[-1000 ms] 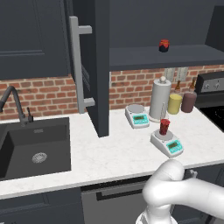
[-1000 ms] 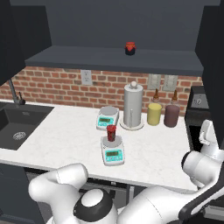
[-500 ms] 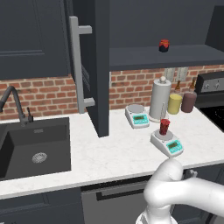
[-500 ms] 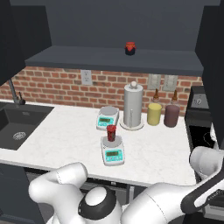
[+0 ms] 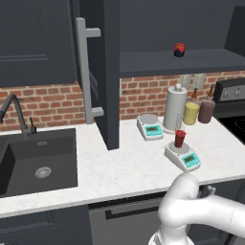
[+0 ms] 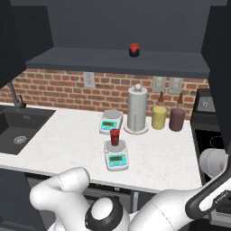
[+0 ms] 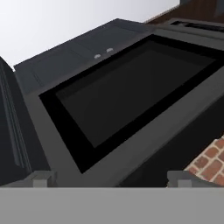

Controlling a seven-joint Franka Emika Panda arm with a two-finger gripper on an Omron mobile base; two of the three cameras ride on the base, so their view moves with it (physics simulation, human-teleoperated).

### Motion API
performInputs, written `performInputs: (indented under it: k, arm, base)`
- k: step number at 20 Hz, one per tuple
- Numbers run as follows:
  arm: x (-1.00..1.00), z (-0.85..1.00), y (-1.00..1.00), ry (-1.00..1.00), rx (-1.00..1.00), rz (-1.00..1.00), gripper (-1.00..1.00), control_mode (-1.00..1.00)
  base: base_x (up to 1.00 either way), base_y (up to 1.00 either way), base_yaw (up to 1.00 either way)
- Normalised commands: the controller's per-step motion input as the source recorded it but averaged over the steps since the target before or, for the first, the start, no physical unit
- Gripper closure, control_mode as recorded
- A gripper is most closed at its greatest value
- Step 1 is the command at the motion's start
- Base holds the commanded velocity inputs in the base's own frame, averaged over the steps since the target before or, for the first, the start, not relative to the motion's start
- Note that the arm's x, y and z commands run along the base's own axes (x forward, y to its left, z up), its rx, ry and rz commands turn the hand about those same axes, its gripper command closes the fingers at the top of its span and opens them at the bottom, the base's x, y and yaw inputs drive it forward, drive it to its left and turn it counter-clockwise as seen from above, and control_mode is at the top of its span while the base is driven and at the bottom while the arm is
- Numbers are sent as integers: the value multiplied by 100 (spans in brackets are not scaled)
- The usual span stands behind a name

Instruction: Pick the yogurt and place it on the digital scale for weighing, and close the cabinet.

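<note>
The yogurt (image 5: 180, 139) (image 6: 115, 136), a small upright red cup, stands on the round pan of the digital scale (image 5: 183, 158) (image 6: 116, 155), which sits diagonally near the counter's front edge. The cabinet (image 5: 106, 72) is open: its left door swings out toward me, with the grey bar handle (image 5: 84, 72) facing left, and its right door (image 6: 220, 54) stands out at the right edge. In the hand view my gripper (image 7: 111, 179) is open, fingertips (image 7: 43, 178) wide apart with nothing between them, facing a dark recessed panel (image 7: 131, 96) beside brick wall.
A second scale (image 5: 150, 127) (image 6: 111, 122) sits square by the paper towel roll (image 5: 175, 109) (image 6: 137, 110). Yellow (image 5: 191, 113) and maroon (image 5: 206, 111) bottles stand behind. A squat red-and-black item (image 5: 179, 50) (image 6: 134, 50) rests on the shelf. Sink (image 5: 36, 162) at left, stove (image 5: 232, 93) at right.
In the right base view my arm's white link at the right edge has dropped lower. The yogurt, both scales and the cabinet doors have not moved.
</note>
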Motion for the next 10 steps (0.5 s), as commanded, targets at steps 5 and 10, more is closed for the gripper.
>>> performInputs:
  k: [5, 10]
  arm:
    - [-20, 87, 51, -22, -20, 1, -100, -100]
    - [-43, 99, 70, -33, -30, 7, -100, -100]
  base:
    - [0, 0, 0]
    - [0, 0, 0]
